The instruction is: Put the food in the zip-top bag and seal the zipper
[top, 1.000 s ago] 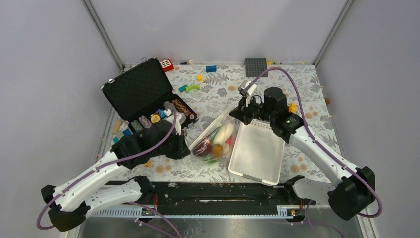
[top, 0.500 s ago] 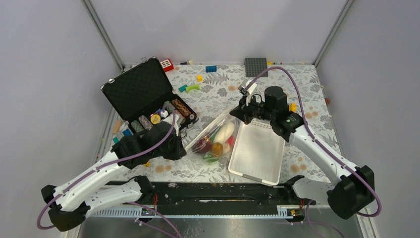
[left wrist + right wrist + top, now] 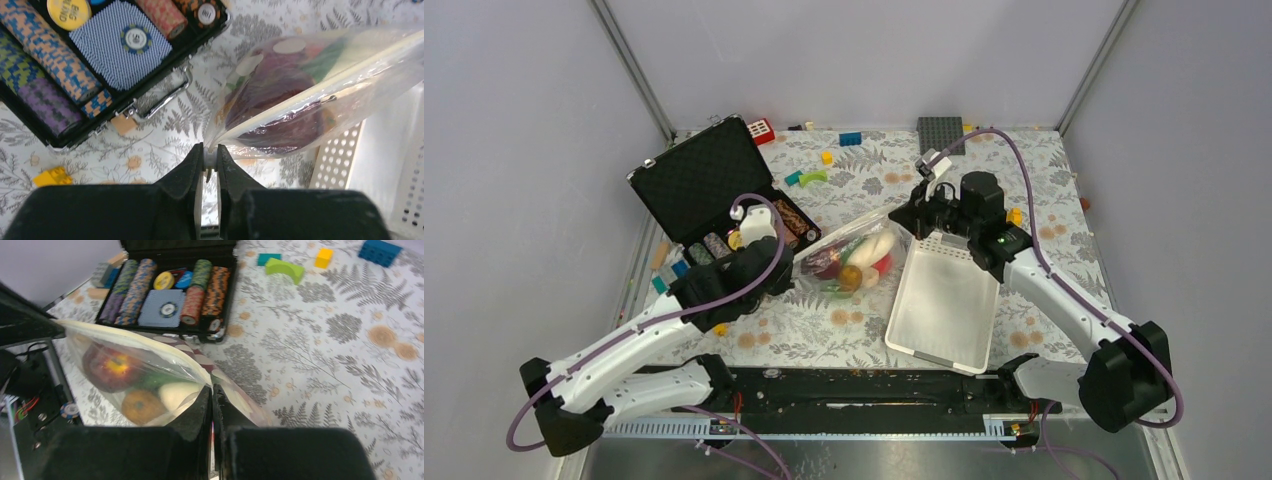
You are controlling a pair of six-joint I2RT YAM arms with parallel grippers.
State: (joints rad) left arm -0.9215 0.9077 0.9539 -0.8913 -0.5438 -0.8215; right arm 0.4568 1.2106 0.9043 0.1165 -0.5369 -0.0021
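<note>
The clear zip-top bag (image 3: 849,258) hangs stretched between my two grippers, just left of the white basket. The food shows through it: a dark-red bulb (image 3: 107,367), a brown oval (image 3: 140,405), a white radish (image 3: 177,392) and something green. My left gripper (image 3: 210,156) is shut on the bag's left corner, with a small white piece of the mouth edge pinched between its fingers. My right gripper (image 3: 211,390) is shut on the opposite corner. The zipper (image 3: 320,85) runs taut as a pale strip from one grip to the other. In the top view the left gripper (image 3: 789,272) and right gripper (image 3: 911,222) stand at the bag's ends.
An open black case (image 3: 699,180) with rolls of poker chips sits at the back left, close to the left arm. The white slotted basket (image 3: 944,310) lies under the right arm. Loose toy bricks (image 3: 809,178) and a grey baseplate (image 3: 940,133) lie along the back.
The left gripper has drawn leftward and away from the near edge with the bag's corner. The bag is still stretched on a slant. The right gripper shifted slightly.
</note>
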